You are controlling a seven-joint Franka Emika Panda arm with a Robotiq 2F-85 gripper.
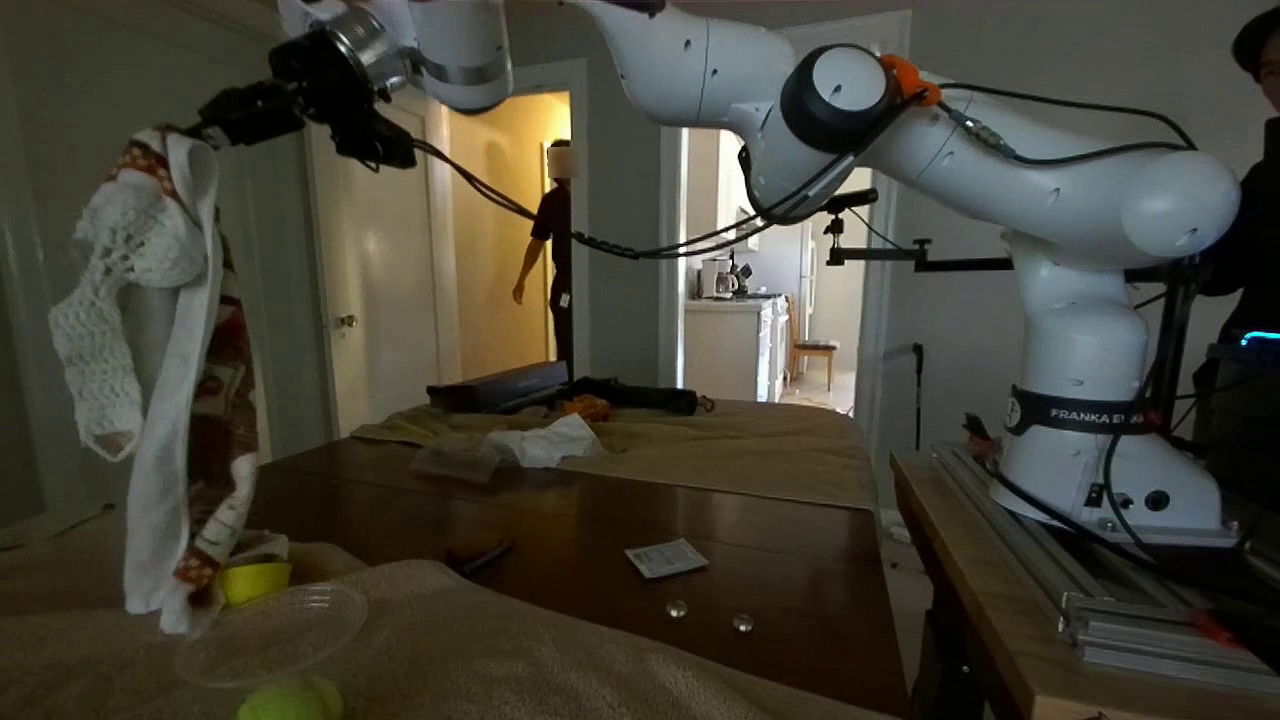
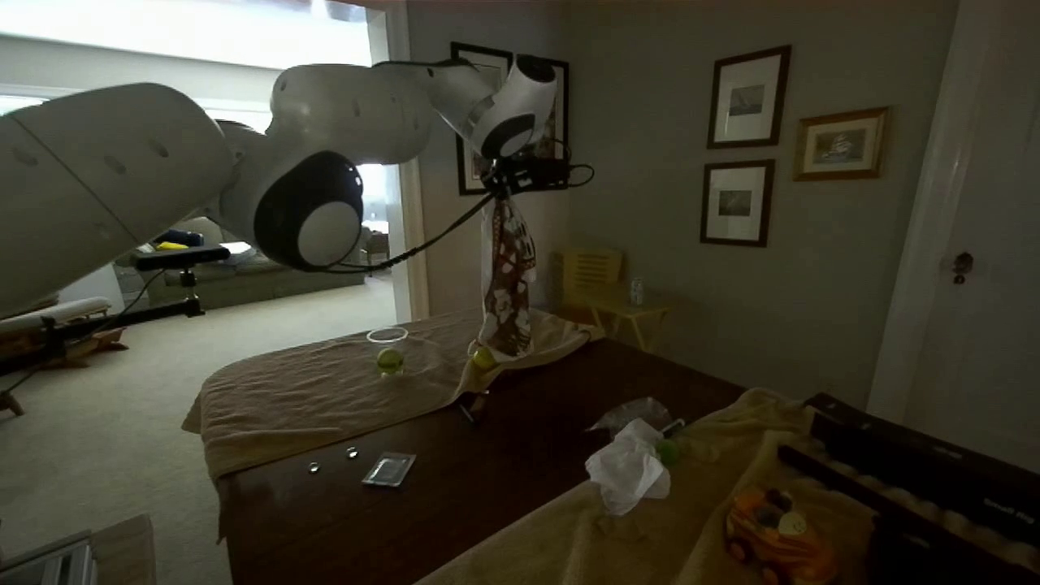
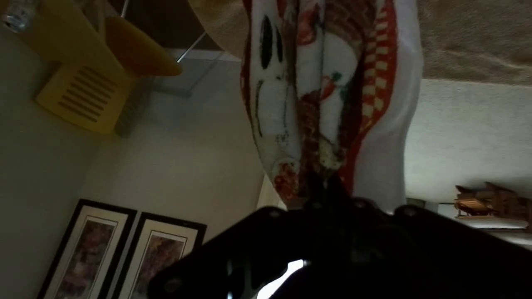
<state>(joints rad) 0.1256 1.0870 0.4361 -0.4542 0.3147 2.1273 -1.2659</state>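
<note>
Pincer (image 1: 203, 136) hangs high above the table (image 1: 770, 560), closed tight on the top of a towel (image 1: 172, 420). The towel hangs down in long folds, its lower end close to a yellow object (image 1: 262, 580); whether the 2 touch, I cannot tell. Red, brown and white print with a checked band shows on it in the wrist view, and a white crocheted piece (image 1: 140, 230) dangles at its side. Below, a tan blanket (image 1: 500, 660) covers an end of the table and bears a clear container with a green ball (image 1: 292, 702) in it. Beside the blanket, bare brown wood carries a packet (image 1: 666, 558), 2 glass beads (image 1: 677, 608) and a dark stick (image 1: 487, 557). Crumpled paper (image 2: 627, 467) lies at the edge of a 2nd blanket (image 2: 691, 528), where an orange toy car (image 2: 780, 536) and a black box (image 2: 918, 467) rest. Framed pictures (image 2: 747, 97) hang on the walls, with a yellow chair (image 2: 591, 268) near the corner. In an exterior view 1 person (image 1: 560, 240) stands in a doorway, and another person (image 1: 1264, 200) shows only in part.
</note>
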